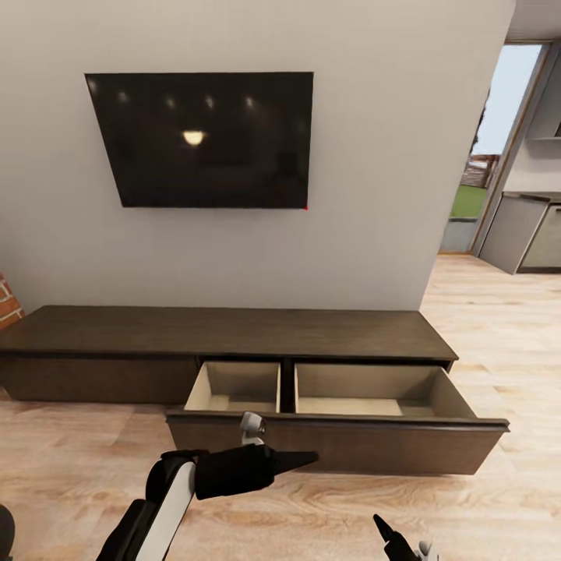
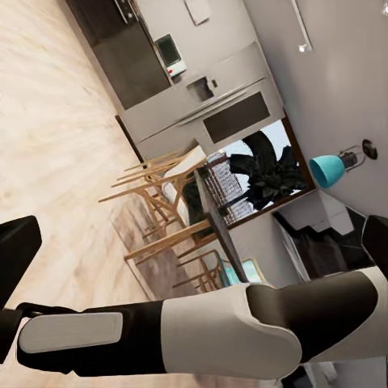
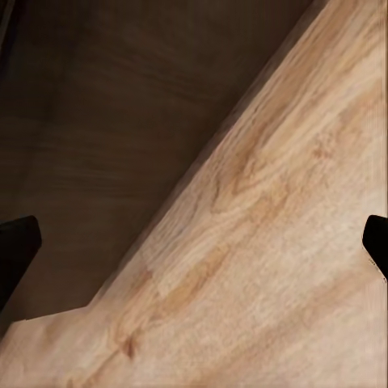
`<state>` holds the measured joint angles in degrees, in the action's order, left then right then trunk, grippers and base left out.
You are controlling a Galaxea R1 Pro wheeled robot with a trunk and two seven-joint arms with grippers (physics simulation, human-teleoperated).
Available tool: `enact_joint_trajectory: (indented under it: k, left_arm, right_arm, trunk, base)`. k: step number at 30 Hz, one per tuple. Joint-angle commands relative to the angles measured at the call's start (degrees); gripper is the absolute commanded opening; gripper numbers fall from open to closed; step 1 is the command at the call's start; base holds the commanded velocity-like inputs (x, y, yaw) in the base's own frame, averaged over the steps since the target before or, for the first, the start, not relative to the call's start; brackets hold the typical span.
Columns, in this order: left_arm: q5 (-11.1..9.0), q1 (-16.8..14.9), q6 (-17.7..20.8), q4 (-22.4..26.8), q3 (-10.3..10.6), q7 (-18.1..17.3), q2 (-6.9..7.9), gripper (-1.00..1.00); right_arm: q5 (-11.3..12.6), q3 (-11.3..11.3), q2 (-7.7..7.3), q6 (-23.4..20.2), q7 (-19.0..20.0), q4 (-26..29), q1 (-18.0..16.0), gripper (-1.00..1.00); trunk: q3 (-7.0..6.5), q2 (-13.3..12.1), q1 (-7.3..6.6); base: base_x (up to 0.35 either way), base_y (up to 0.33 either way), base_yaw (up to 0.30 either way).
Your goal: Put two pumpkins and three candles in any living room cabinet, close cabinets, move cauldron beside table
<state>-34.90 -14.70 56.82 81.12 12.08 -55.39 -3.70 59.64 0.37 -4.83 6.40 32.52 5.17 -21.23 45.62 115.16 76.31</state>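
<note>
The long, low dark brown cabinet runs along the wall under a television. Its right-hand drawer is pulled out, and both beige compartments look bare inside. My left gripper hovers just in front of the drawer front, pointing right. In the left wrist view its fingers stand wide apart, so it is open with nothing between them. My right gripper is low over the floor at the lower right. It is also open, facing the floorboards and the cabinet's dark front. Pumpkins, candles and cauldron are out of view.
A black television hangs on the grey wall. Right of the wall's end, an opening leads to grey kitchen units. A brick edge shows at the far left. Wooden dining chairs stand off to my right. Light wood floor surrounds the cabinet.
</note>
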Motion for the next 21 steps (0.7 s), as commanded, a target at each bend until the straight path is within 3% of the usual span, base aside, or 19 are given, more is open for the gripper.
enact_joint_trajectory:
  k: [1,12,16,21]
  left_arm:
    - [0.18,-0.04,0.22,-0.20,-0.03,-0.03,0.01,1.00]
    - [1.20,-0.36,0.22,-2.93,-0.43,6.24,0.94,1.00]
    - [1.23,-1.16,0.18,-5.38,-0.58,8.46,2.68,1.00]
    - [1.31,-1.35,-0.17,-11.48,-0.88,9.12,6.79,1.00]
  right_arm:
    - [0.06,0.07,0.00,0.51,0.20,-0.10,-0.03,1.00]
    - [0.04,0.07,0.00,3.01,0.01,-0.16,-0.04,1.00]
    - [0.04,0.07,0.00,3.35,0.00,-0.16,-0.03,1.00]
    - [0.04,0.07,0.00,3.48,0.00,-0.16,-0.03,1.00]
  trunk:
    - [-0.13,-0.39,-0.23]
    - [-2.11,-4.80,-2.65]
    - [-2.83,-6.41,-3.53]
    - [-3.72,-8.41,-4.63]
  base:
    - [0.000,0.000,0.000]
    - [0.000,0.000,0.000]
    - [0.000,0.000,0.000]
    - [0.000,0.000,0.000]
